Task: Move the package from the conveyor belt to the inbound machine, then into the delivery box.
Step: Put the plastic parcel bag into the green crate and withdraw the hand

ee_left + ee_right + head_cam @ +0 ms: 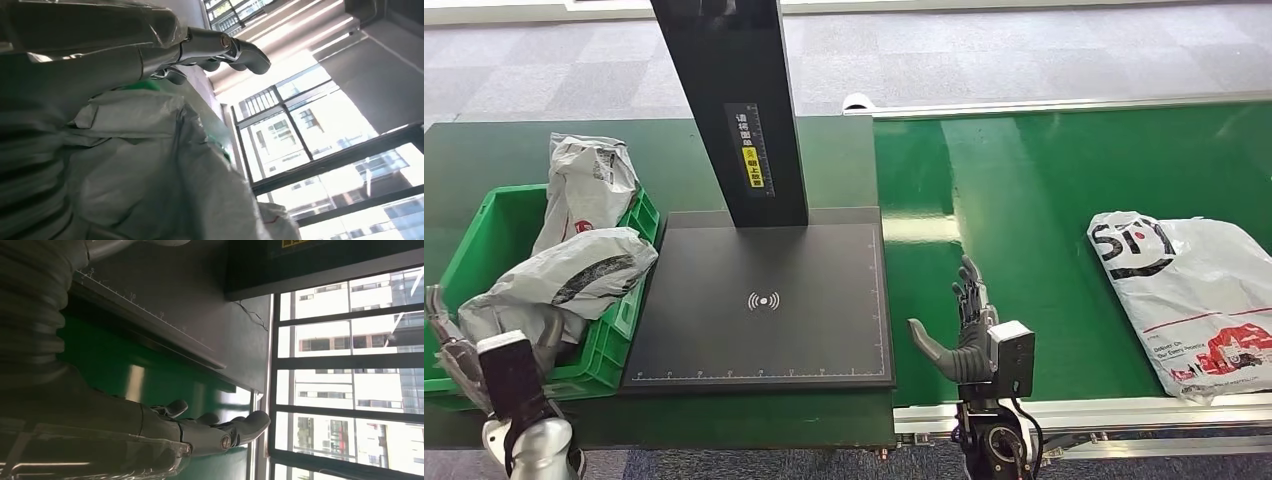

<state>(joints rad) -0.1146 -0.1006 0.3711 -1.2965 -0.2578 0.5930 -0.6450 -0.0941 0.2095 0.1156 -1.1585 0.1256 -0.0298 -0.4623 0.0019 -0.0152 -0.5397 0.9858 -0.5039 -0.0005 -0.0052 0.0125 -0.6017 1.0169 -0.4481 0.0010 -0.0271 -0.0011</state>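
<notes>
Now | right hand [969, 325] spread, empty, poised over green conveyor belt [1024, 200] awaiting white plastic mailer package [1199, 295] lying well apart | left hand [459, 345] at green plastic delivery box [484, 230], grip cannot tell | black inbound machine platform [764, 300] bare

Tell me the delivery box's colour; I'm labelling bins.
Green: the delivery box is a green plastic crate, clearest in the head view.

Grey carpet-tile floor [1024, 50]; bright windows [350, 365] facing, seemingly, buildings.
</notes>
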